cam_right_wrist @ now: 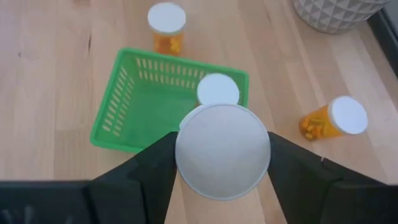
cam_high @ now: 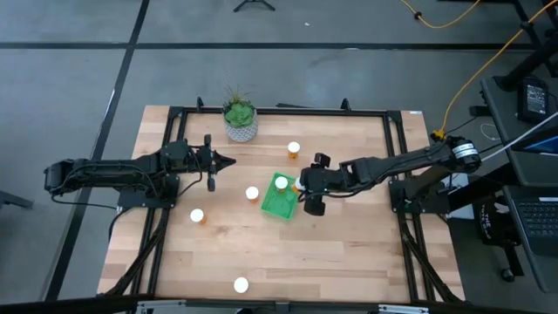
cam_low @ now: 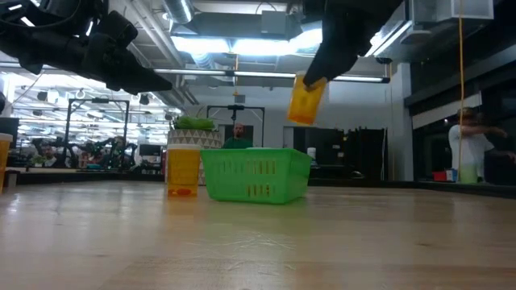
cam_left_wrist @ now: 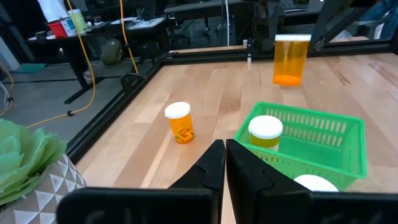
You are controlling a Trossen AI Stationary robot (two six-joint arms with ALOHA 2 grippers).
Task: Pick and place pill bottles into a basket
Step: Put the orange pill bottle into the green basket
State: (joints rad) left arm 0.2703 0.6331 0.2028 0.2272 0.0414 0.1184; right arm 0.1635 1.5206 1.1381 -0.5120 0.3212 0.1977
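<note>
Carrying 1 small orange pill bottle with a round white cap (cam_right_wrist: 222, 159), our right tool (cam_high: 307, 187) is clamped on it, raised just beside the small bright green plastic basket (cam_high: 270, 207). We count 1 bottle (cam_high: 281, 182) already standing inside. By our reckoning, 4 more wait on the wooden bench (cam_high: 349, 253): near the potted plant (cam_high: 240, 113), left of the basket, farther left, and at the front edge. Our left tool (cam_high: 218, 162), fingers together, waits left of the basket.

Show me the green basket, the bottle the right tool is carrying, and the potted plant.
basket (cam_high: 277, 206): high view, bare floor.
held pill bottle (cam_right_wrist: 222, 150): right wrist view, white cap.
right tool (cam_right_wrist: 221, 163): right wrist view, between fingertips.
potted plant (cam_high: 241, 129): high view, pot.
</note>
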